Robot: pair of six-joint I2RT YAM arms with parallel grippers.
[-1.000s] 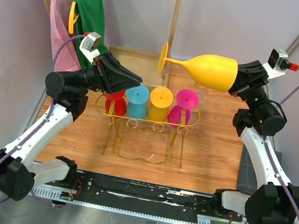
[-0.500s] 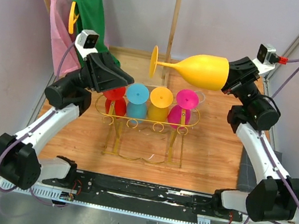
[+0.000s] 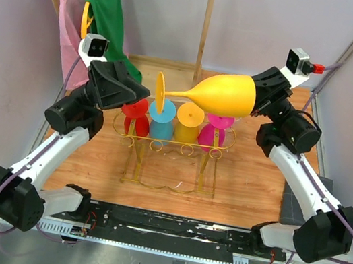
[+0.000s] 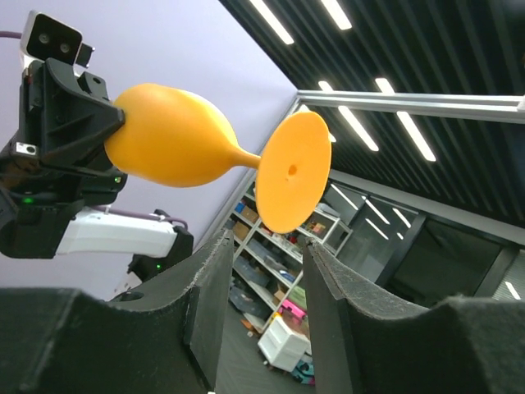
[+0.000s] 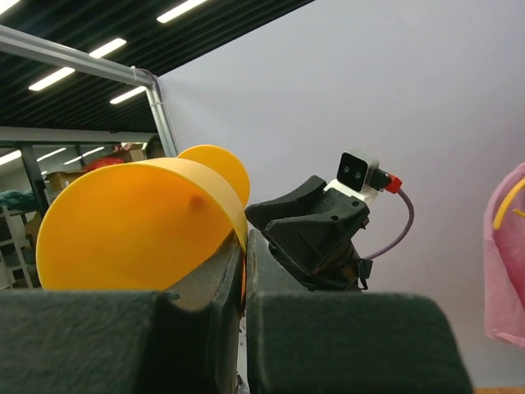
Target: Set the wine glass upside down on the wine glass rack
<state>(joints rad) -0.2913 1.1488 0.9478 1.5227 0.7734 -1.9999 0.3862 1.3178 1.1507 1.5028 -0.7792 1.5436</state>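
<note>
The yellow wine glass (image 3: pixel 227 94) lies nearly level in the air above the rack, its foot (image 3: pixel 159 93) pointing left and slightly down. My right gripper (image 3: pixel 260 94) is shut on the bowl's rim (image 5: pixel 225 205), pinching the wall between its pads. The left gripper (image 3: pixel 141 91) is open with nothing between its fingers, its tips just left of the foot (image 4: pixel 291 172), apart from it. The gold wire wine glass rack (image 3: pixel 174 144) stands on the wooden table below. Red (image 3: pixel 137 115), blue (image 3: pixel 162 120), yellow (image 3: pixel 188 122) and pink (image 3: pixel 217 127) glasses hang in it upside down.
Green (image 3: pixel 108 17) and pink (image 3: pixel 72 4) garments hang on hangers at the back left. A wooden post (image 3: pixel 207 21) rises behind the rack. The wooden board (image 3: pixel 250 179) ends near grey walls on both sides.
The right arm has carried the glass left, dipping its foot toward the rack. The left gripper has moved up and left, tilted up and opened wider.
</note>
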